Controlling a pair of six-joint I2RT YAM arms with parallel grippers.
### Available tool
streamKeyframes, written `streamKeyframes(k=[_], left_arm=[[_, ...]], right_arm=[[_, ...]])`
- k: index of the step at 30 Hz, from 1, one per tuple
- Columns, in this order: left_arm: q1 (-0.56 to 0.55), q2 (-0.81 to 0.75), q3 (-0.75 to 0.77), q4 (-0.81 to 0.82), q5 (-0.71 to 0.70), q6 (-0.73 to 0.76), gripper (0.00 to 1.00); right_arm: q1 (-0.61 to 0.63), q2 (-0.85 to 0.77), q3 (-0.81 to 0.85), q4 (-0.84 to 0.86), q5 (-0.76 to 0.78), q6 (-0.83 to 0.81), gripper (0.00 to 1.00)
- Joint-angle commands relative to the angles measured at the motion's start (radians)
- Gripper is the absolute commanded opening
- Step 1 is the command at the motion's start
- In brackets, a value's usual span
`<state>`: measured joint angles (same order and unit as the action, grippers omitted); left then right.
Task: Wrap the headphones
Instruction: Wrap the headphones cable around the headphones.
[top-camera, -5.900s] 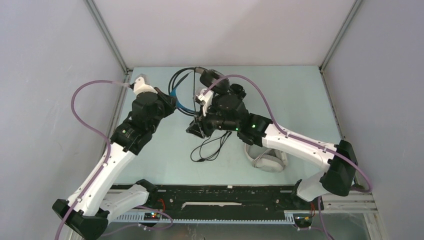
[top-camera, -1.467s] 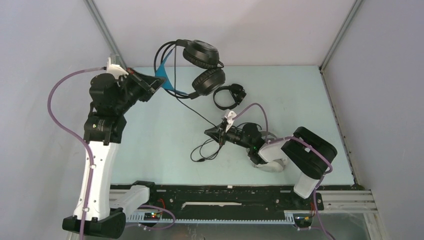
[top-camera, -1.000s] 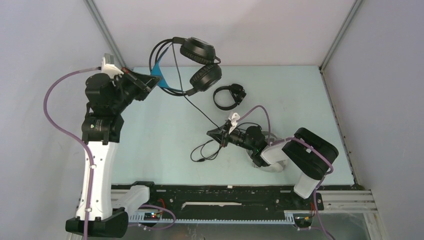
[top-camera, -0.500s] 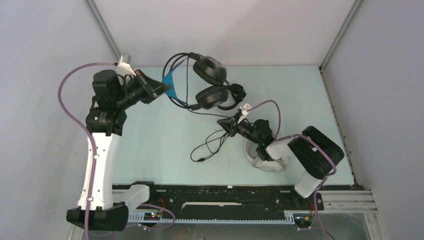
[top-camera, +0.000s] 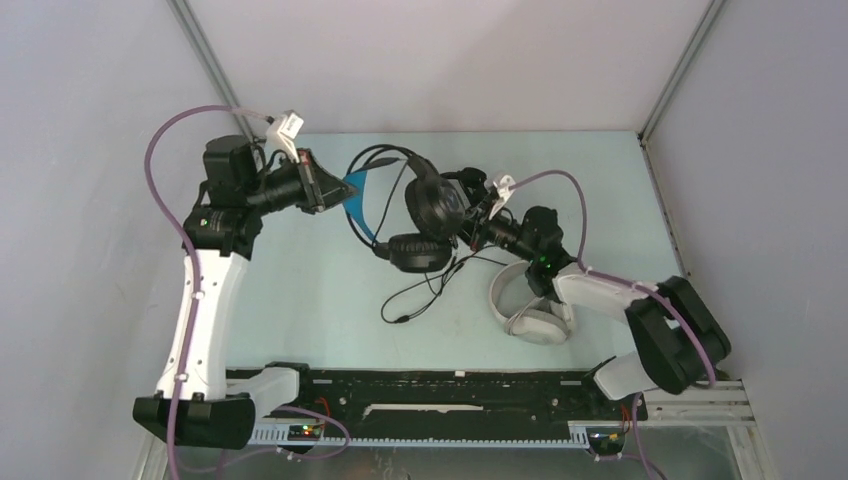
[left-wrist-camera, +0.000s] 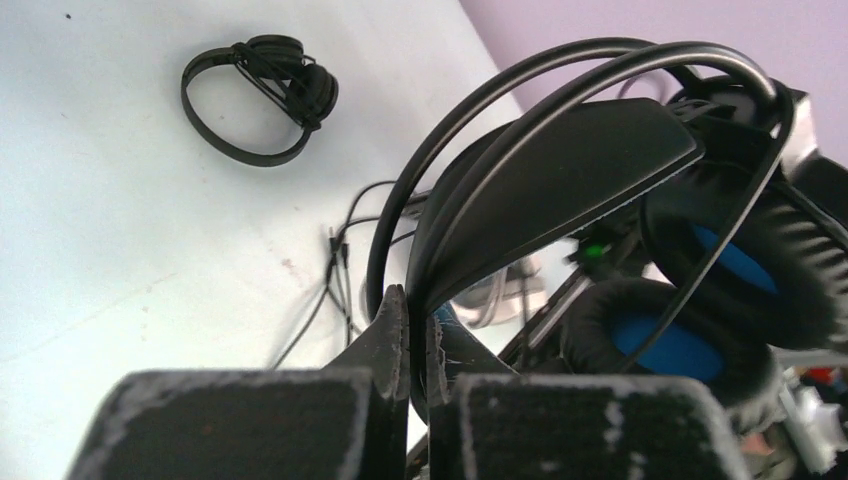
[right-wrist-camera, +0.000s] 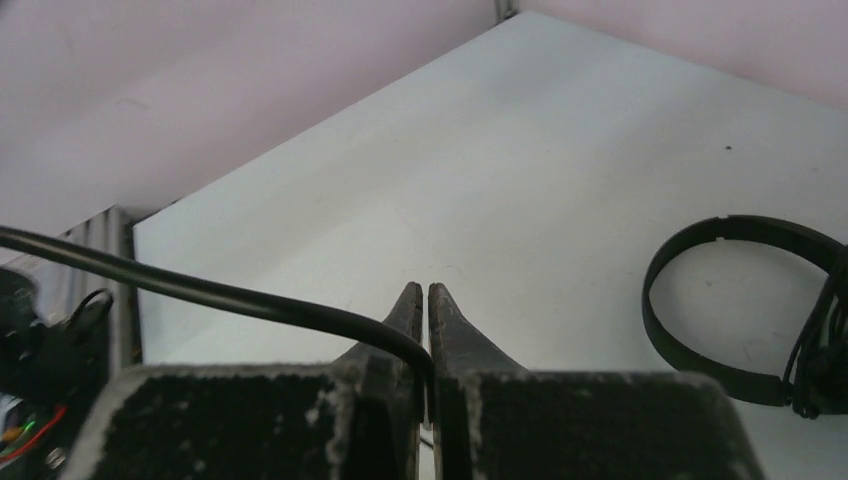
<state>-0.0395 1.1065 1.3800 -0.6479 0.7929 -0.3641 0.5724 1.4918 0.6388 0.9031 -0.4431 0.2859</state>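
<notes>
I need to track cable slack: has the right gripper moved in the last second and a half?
Yes. In the top view the right gripper, pinching the black cable, has moved toward the back wall, farther beyond the white headphones.

On your pale table (top-camera: 290, 290) you have a white headset (top-camera: 540, 325) at lower right, loose cable (top-camera: 415, 298) at centre, and a small black headset (left-wrist-camera: 300, 82) upper left in the left wrist view.

bulky black blue-lined over-ear headphones (top-camera: 432, 205) block mid-table; loose black cable (top-camera: 412, 300) and white over-ear headset (top-camera: 540, 325) lie nearer. pale blue table surface (top-camera: 300, 290) open left and far right.
</notes>
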Motion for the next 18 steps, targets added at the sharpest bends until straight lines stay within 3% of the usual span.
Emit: streamKeyframes(k=[1,5,8,13,18], left_arm=[[-0.046,0.037,0.002,-0.019,0.093,0.245,0.0],[-0.132,0.105,0.065,-0.166,0.129,0.495,0.0],[-0.195,0.156,0.099,-0.28,0.027,0.728,0.0],[-0.23,0.097,-0.051,-0.093,-0.081,0.854,0.0],[-0.285,0.01,-0.139,-0.027,-0.188,1.015,0.0]], right_arm=[[-0.014,-0.113,0.125,-0.345,-0.196,-0.015,0.0],[-0.017,-0.151,0.208,-0.615,-0.319,0.005,0.0],[-0.026,-0.177,0.282,-0.816,-0.388,0.023,0.0],[-0.048,-0.238,0.32,-1.004,-0.489,0.08,0.0],[-0.063,-0.266,0.332,-1.022,-0.564,0.151,0.0]])
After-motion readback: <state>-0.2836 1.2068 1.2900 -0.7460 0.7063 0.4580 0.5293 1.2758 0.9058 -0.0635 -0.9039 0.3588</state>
